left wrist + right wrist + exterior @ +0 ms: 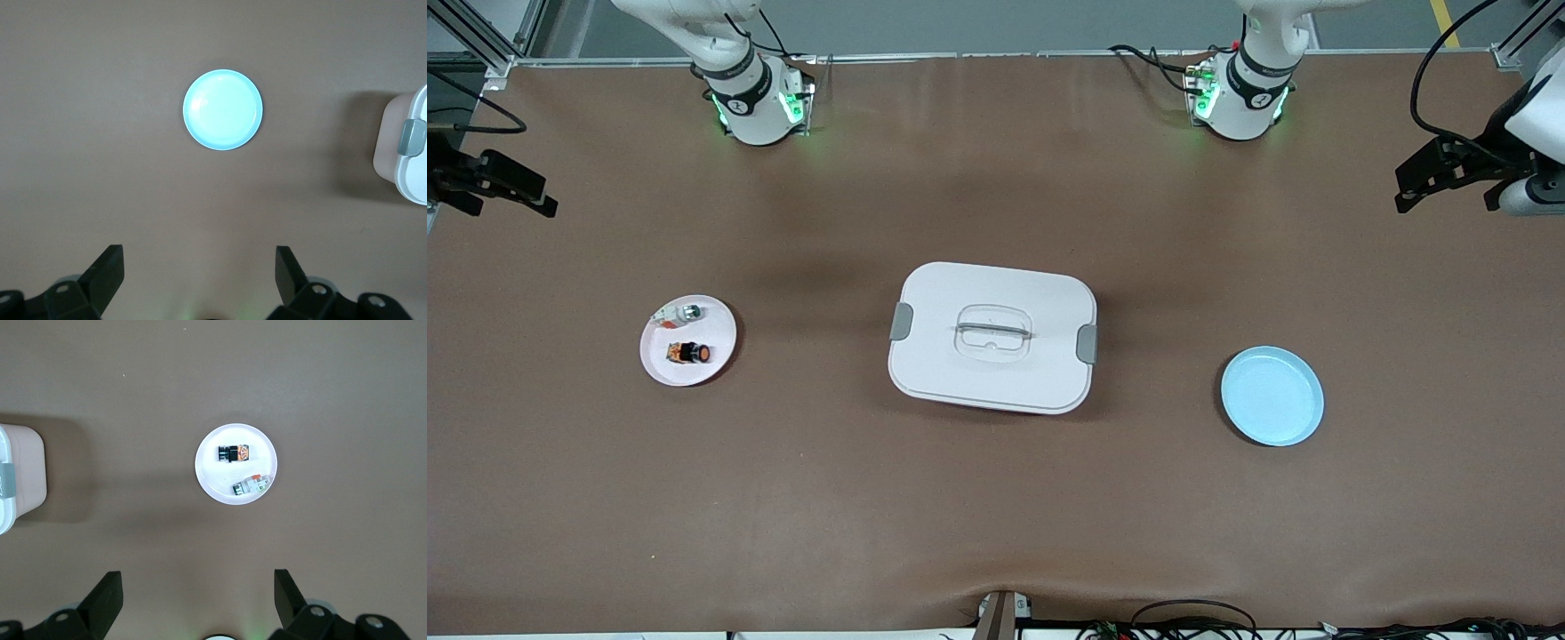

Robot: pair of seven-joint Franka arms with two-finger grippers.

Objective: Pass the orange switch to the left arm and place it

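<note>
The orange switch (689, 354) lies on its side on a small white plate (713, 331) toward the right arm's end of the table; it also shows in the right wrist view (233, 453). The white box (960, 373) stands shut in the middle of the table. My right gripper (507, 204) hangs open and empty over the right arm's end of the table, high above the switch. My left gripper (1447, 200) hangs open and empty over the left arm's end; its fingers (110, 267) stand wide apart.
A small silver-white part with a green spot (685, 313) shares the white plate (220, 480). A light blue plate (1272, 396) sits empty toward the left arm's end, seen also in the left wrist view (223, 109). The box's ends show in both wrist views (413, 143) (13, 480).
</note>
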